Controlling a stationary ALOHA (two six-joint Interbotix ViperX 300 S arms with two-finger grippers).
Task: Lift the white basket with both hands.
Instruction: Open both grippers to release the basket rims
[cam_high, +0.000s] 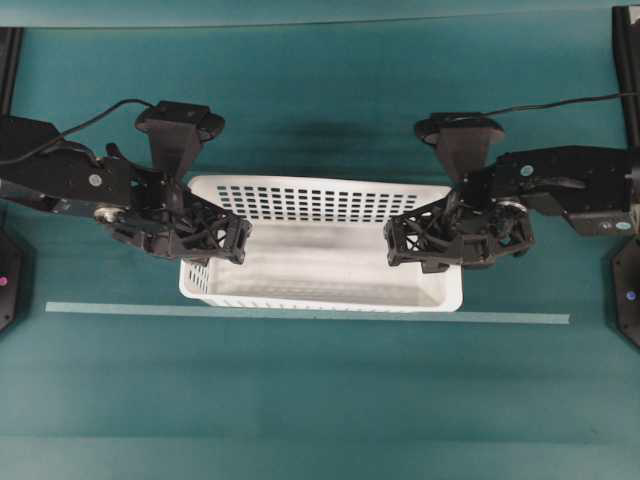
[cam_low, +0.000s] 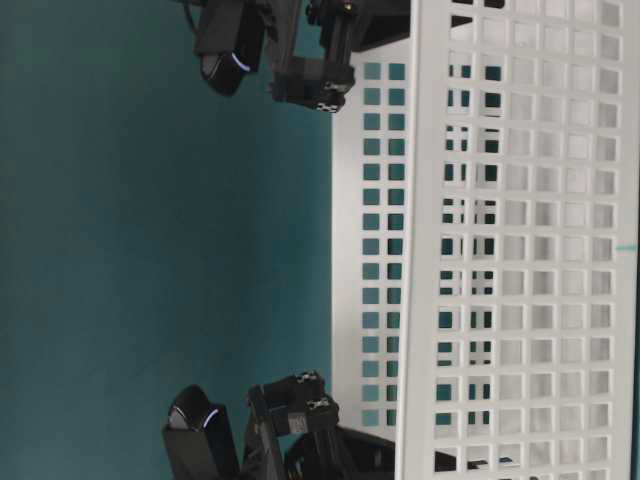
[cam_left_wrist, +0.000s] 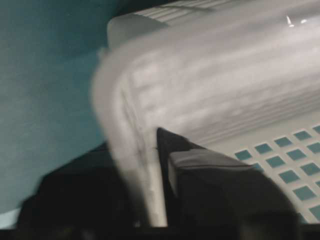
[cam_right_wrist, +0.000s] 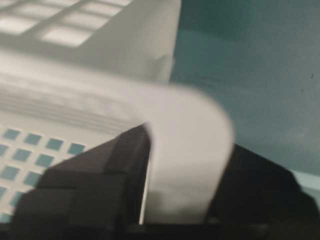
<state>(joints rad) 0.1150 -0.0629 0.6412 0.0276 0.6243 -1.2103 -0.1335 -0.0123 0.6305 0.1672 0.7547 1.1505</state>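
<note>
Overhead exterior view: we see the large rectangular white plastic basket with perforated walls (cam_high: 322, 243) sitting on the teal table (cam_high: 320, 400), just behind a pale strip of tape (cam_high: 300, 313), with one black lattice-fingered gripper at each short end.

In the left wrist view the left gripper (cam_high: 205, 240) straddles the rolled rim, one finger (cam_left_wrist: 215, 190) inside the wall and one outside. The right gripper (cam_high: 432, 245) does the same at its end, with the rim between its fingers (cam_right_wrist: 95, 185). Whether either pair is pressing on the plastic or standing slightly off it, we cannot tell; both wrist pictures are smeared.

We judge the basket light and empty, but its thin perforated walls may flex, and smooth plastic could slip. The rolled rim at the middle of each short end looks the soundest hold.

The table-level view is turned sideways and cuts off most of both arms, so we cannot say whether the floor is off the table.
</note>
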